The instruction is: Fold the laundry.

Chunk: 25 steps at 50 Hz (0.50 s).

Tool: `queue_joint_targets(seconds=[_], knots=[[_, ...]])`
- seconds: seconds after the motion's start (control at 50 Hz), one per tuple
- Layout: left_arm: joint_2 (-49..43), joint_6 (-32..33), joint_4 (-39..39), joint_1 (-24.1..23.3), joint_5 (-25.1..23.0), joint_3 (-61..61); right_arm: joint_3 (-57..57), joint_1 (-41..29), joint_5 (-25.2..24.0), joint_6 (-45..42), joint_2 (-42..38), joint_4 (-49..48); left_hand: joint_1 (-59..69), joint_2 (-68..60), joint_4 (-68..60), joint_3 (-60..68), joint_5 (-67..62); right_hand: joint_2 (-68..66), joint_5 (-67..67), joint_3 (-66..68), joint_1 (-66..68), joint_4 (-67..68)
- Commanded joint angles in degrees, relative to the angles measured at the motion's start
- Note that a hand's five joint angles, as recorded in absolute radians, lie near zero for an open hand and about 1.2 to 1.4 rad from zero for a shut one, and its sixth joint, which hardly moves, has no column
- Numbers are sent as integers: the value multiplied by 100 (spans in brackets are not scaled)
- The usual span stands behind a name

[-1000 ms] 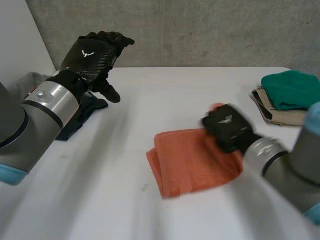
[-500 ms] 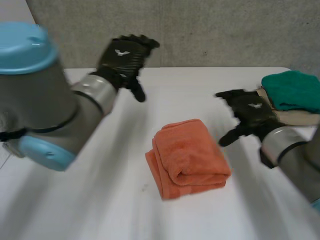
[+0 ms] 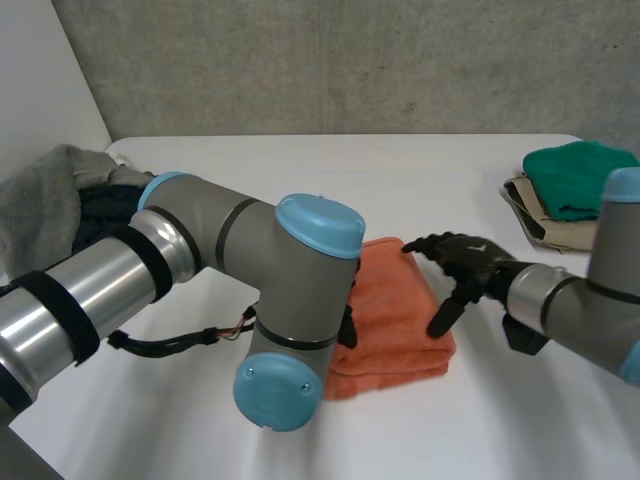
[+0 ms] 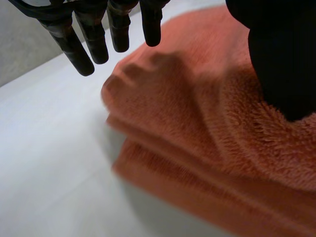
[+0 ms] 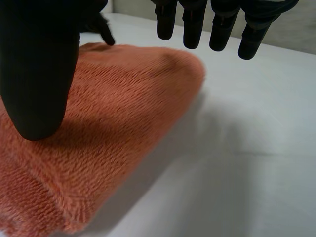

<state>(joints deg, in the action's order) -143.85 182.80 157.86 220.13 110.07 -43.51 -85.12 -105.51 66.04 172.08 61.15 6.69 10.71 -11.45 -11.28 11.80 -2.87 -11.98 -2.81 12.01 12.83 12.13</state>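
Observation:
An orange towel, folded into a thick bundle, lies on the white table just right of centre. My left arm reaches across in front of it, and only a dark bit of my left hand shows at the towel's left side. In the left wrist view the fingers hang straight over the folded edge of the towel and the thumb rests on top. My right hand is open at the towel's right edge. Its thumb lies on the towel, its fingers straight above the table.
A green cloth lies on a beige folded stack at the table's far right. A heap of grey and dark garments sits at the far left. A concrete wall runs behind the table.
The left arm has swung from the back left across to the towel. The right hand lifted off, then came back to the towel's right edge. The towel now lies folded thicker.

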Motion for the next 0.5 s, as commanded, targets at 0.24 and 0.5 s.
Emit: queue_joint_targets(seconds=[0.24, 0.5], knots=[[155, 625, 87, 162, -117, -720, 119, -435, 375, -1290, -499, -115, -71, 145, 128, -180, 287, 198, 281, -201, -283, -213], [1534, 616, 359, 443, -890, -588, -302, -848, 1025, -2134, 493, -624, -71, 145, 128, -180, 287, 198, 281, -201, -283, -213]])
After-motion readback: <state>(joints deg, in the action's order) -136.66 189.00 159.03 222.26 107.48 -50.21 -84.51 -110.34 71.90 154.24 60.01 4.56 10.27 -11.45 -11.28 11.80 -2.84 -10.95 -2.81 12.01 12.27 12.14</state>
